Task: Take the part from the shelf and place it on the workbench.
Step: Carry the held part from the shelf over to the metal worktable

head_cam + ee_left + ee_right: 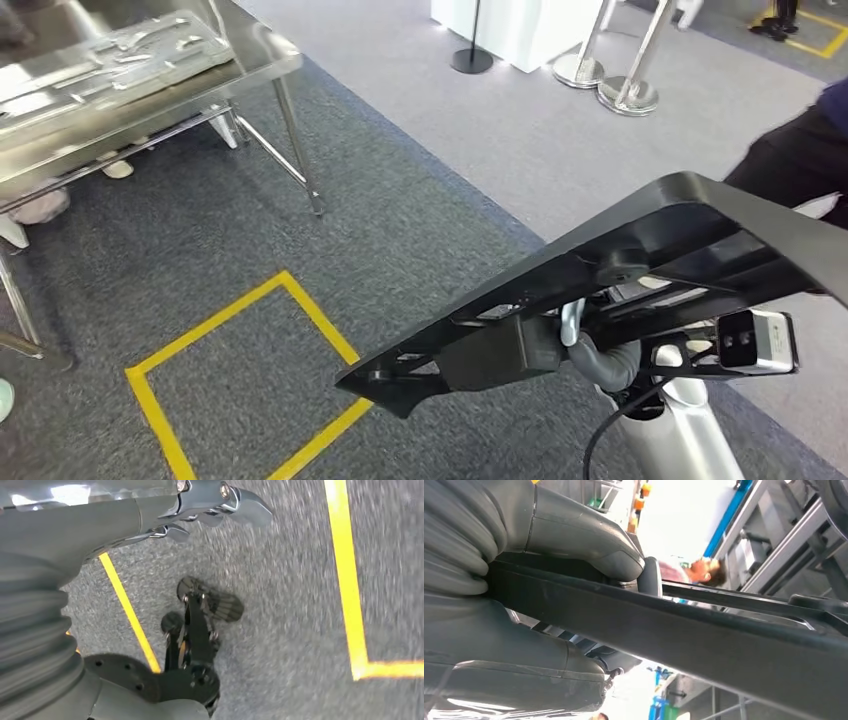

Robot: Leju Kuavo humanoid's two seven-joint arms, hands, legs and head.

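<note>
We see the long black plastic part (640,270) held up in the air over the grey carpet (330,220), carried by the right hand (600,350). In the head view the hand sits under the part, and the part runs aslant from the lower middle up toward the right edge. In the right wrist view the thick grey thumb (589,540) presses on one side of the black bar of the part (704,640) and the grey fingers (524,675) lie on the other side, so the fingers are clamped on the part.

We take the part as our landmark. The steel workbench (150,90) stands well apart from it, far to the upper left, with a shiny metal tray (110,55) on top. The yellow tape square (250,370) on the carpet lies just left of the low end of the part. A person in dark clothes (800,150) stands close behind its high end.

The left hand (210,505) hangs over the carpet beside a yellow tape line (350,580). Its silver fingers are stretched out and hold nothing.
</note>
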